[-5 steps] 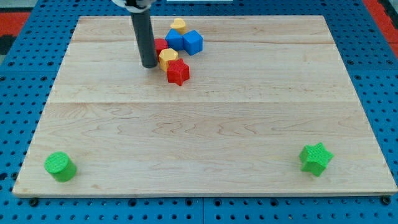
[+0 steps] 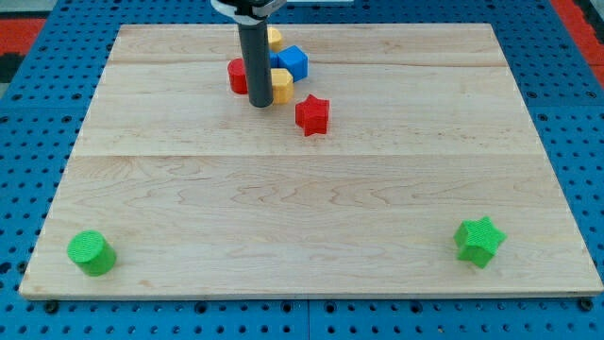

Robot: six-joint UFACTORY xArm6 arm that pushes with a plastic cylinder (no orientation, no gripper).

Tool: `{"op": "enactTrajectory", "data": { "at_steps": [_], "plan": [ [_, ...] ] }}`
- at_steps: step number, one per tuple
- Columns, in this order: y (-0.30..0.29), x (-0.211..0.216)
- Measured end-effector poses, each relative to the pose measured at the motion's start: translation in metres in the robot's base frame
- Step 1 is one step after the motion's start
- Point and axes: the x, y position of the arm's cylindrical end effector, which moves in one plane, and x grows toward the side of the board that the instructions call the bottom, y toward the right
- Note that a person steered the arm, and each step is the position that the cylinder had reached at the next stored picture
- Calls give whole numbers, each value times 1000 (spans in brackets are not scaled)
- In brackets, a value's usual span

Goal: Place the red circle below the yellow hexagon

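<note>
The wooden board (image 2: 311,217) fills most of the view, lying on a blue perforated table (image 2: 28,142). The dark rod (image 2: 254,57) comes down from the view's top edge, and my tip (image 2: 260,105) rests on the board near its top edge, a little left of centre. There is no pincer on this arm, only the rod, so nothing is clenched or grasped.

A cluster of blocks sits around the rod. The red circle (image 2: 237,76) lies just left of the rod, touching or nearly touching it. The yellow hexagon (image 2: 281,85) is just right of the rod, close above my tip. A blue block (image 2: 294,61) sits above the hexagon, touching it, and another yellow block (image 2: 275,39) peeks out beside the rod nearer the board's top edge. The red star (image 2: 311,114) lies apart, to the lower right of the cluster.

The green star (image 2: 478,240) sits near the bottom right corner, and the green cylinder (image 2: 91,252) near the bottom left corner.
</note>
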Motion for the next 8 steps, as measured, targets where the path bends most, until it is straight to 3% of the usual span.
{"op": "enactTrajectory", "data": {
  "at_steps": [2,4,5,6,8],
  "plan": [
    [-21,-14],
    [-165,-39],
    [-94,-73],
    [-11,-68],
    [-16,-17]
  ]
}}
